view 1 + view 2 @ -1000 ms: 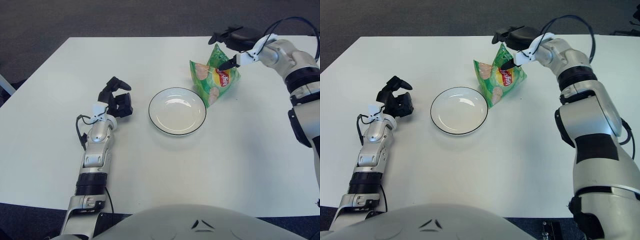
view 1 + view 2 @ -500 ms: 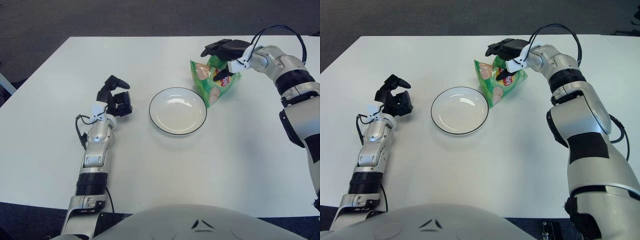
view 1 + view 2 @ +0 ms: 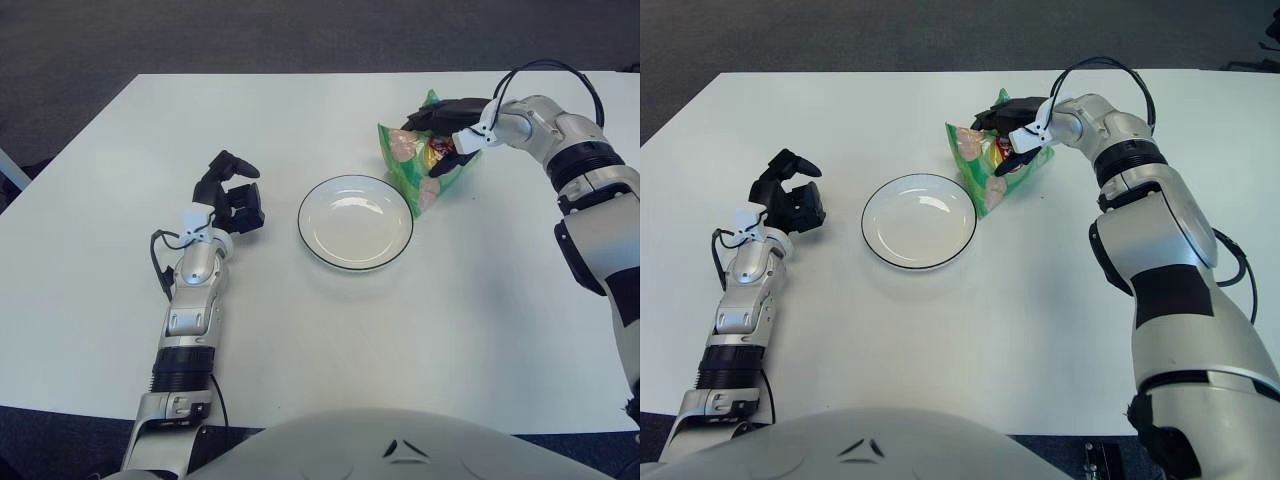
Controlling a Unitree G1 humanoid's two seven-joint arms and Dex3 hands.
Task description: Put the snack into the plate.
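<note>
Since a second ago the right hand has dropped from above the snack bag onto it, its dark fingers now closing around the bag's upper part. Nearest the robot, the white table spreads bare in front of the plate. Left of the plate, the left hand shows with fingers loosely curled, holding nothing. Just beyond the plate's right rim stands the green bag, tilted, on the tabletop. Past the table's far edge lies dark grey carpet.
</note>
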